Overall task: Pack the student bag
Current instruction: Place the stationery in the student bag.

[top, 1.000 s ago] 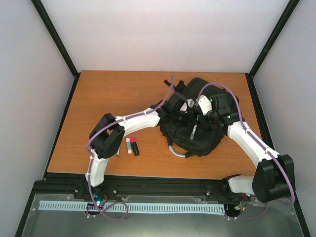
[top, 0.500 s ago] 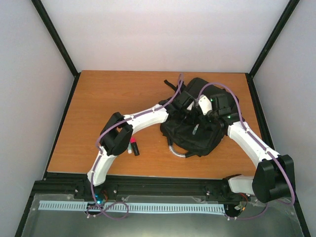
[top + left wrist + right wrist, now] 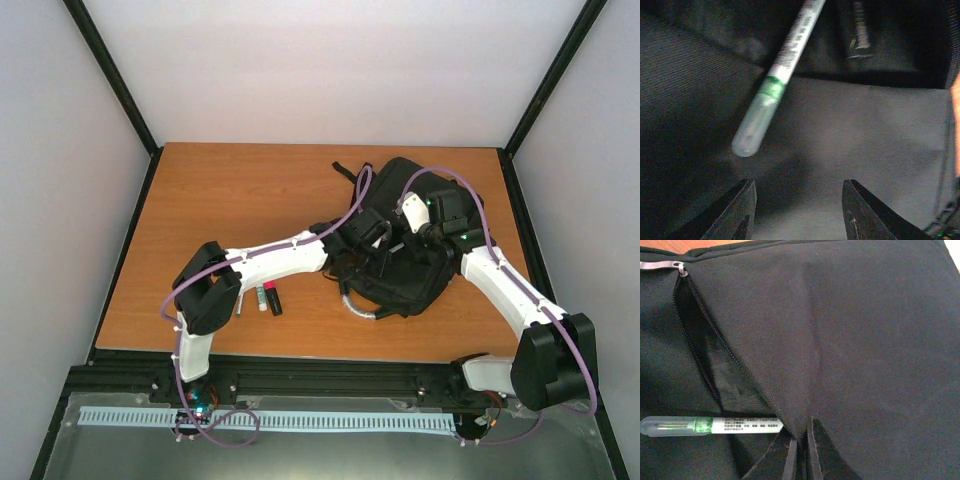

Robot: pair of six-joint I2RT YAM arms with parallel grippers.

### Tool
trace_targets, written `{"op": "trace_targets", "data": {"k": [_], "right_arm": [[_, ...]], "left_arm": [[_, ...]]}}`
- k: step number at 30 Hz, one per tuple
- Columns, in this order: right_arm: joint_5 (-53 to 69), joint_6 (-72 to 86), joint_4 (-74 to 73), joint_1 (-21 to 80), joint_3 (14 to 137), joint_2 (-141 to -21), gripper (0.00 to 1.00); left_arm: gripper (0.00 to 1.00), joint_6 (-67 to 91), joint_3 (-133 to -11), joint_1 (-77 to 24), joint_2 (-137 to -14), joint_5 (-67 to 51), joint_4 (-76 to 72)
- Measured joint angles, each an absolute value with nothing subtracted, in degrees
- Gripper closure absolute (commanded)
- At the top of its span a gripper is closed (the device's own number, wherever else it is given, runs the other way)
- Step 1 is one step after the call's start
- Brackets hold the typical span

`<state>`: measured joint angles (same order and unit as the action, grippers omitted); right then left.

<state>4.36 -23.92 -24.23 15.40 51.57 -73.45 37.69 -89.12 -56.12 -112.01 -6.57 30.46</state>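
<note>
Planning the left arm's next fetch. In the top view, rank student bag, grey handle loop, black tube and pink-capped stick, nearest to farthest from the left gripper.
1. student bag, directly under the left gripper.
2. grey handle loop, at the bag's near edge.
3. black tube, on the table to the left.
4. pink-capped stick, just left of it.

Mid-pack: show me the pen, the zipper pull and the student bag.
pen (image 3: 740, 425), right wrist view, on its white printed barrel.
zipper pull (image 3: 660, 264), right wrist view, on its grey tab.
student bag (image 3: 405, 292), top external view, on the black fabric near its front edge.
</note>
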Motion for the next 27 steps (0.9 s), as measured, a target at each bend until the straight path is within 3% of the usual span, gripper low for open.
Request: {"op": "trace_targets", "data": {"k": [10,23,27], "right_arm": [[4.4,-23.9,-24.2,15.4,51.6,-73.5,0.97],[4.5,-23.9,-24.2,15.3,51.6,-73.5,0.97],[4.8,-23.9,-24.2,15.2,51.6,-73.5,0.97]], "left_arm": [[0.51,29.2,-87.9,-56.3,-112.0,2.3,30.5],[0.73,22.2,-91.5,-56.3,-115.4,3.7,30.7],[0.85,22.0,-92.0,-56.3,-117.0,3.7,30.9]]}}
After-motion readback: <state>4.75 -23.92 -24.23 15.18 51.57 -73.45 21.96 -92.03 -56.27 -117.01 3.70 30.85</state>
